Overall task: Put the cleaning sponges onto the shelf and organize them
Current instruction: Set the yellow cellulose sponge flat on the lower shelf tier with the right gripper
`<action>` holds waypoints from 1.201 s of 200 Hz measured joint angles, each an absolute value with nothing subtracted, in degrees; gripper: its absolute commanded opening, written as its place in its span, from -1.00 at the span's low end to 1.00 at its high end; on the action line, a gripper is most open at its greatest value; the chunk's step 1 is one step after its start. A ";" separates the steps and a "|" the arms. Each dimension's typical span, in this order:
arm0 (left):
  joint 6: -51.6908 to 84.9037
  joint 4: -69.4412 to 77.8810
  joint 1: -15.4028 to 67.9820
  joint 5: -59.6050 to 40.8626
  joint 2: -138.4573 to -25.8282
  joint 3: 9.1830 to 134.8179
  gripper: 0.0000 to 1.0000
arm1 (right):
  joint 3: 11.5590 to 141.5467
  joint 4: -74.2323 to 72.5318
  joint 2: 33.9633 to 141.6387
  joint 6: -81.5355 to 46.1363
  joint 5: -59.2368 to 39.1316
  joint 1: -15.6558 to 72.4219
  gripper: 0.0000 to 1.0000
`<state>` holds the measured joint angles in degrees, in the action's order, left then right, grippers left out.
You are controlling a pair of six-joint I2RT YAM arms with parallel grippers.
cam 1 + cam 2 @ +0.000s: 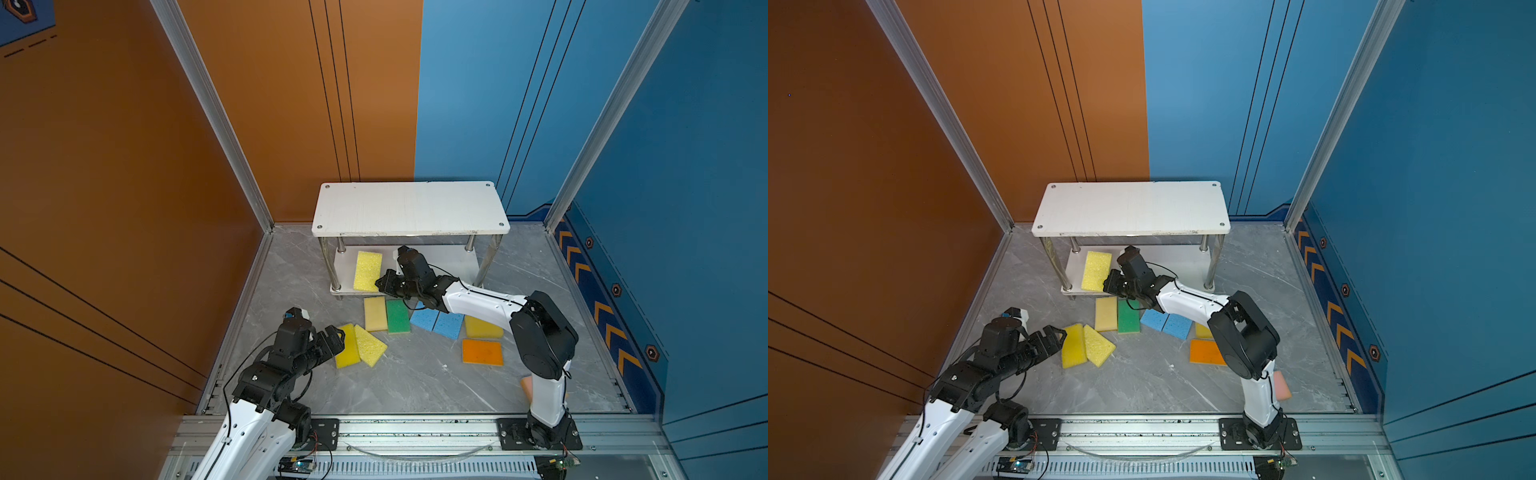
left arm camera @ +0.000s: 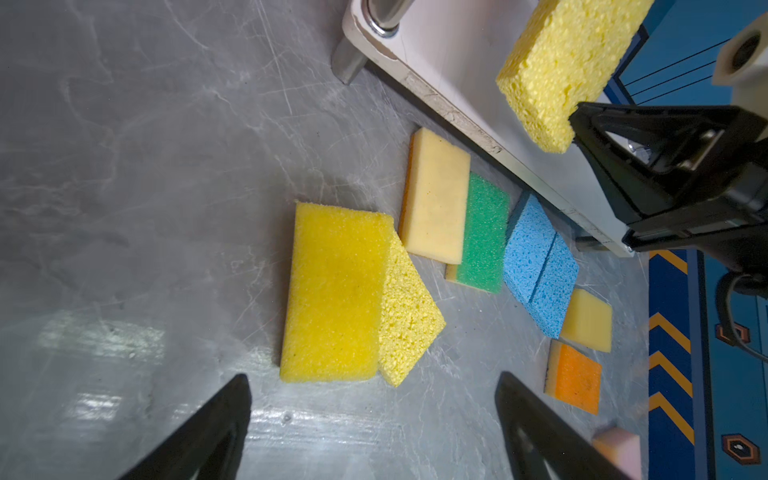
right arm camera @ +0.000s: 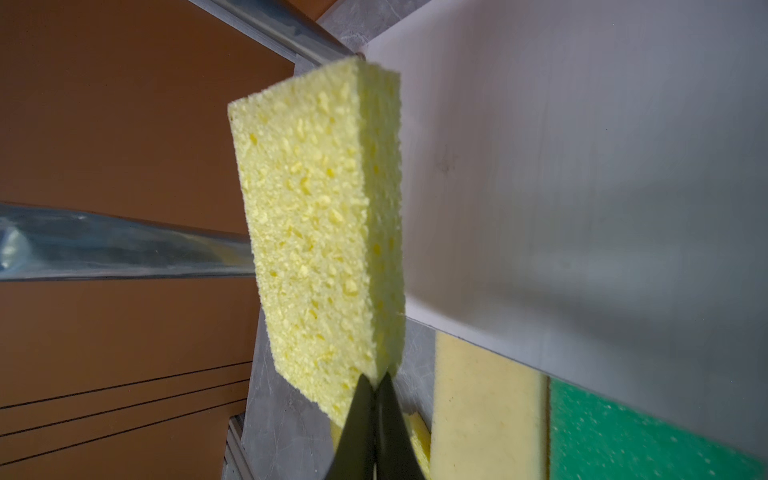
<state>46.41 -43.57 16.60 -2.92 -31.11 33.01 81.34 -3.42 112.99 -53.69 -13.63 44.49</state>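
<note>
Pinching a pale yellow porous sponge by one end, the right gripper holds it over the shelf's lower board; light, soft and springy, it probably squashes in the pinch, so a short-edge hold suits; the left gripper hangs spread above two overlapping yellow sponges.

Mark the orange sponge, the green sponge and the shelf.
orange sponge [image 1: 482, 352]: in a top view, middle of its orange face.
green sponge [image 2: 484, 232]: left wrist view, middle of its green face.
shelf [image 1: 409, 208]: in a top view, bare middle of its upper board.
</note>
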 measured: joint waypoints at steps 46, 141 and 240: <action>46.28 -44.53 12.71 -3.31 -31.09 33.08 0.86 | 89.71 -0.84 119.52 -53.15 -15.29 44.64 -1.00; 46.24 -44.62 10.57 -5.61 -31.35 33.15 0.88 | 98.43 5.39 127.46 -51.42 -16.47 45.01 -1.00; 45.84 -44.60 9.61 -7.11 -31.62 33.15 0.89 | 100.99 6.63 129.14 -51.31 -16.43 45.01 -1.00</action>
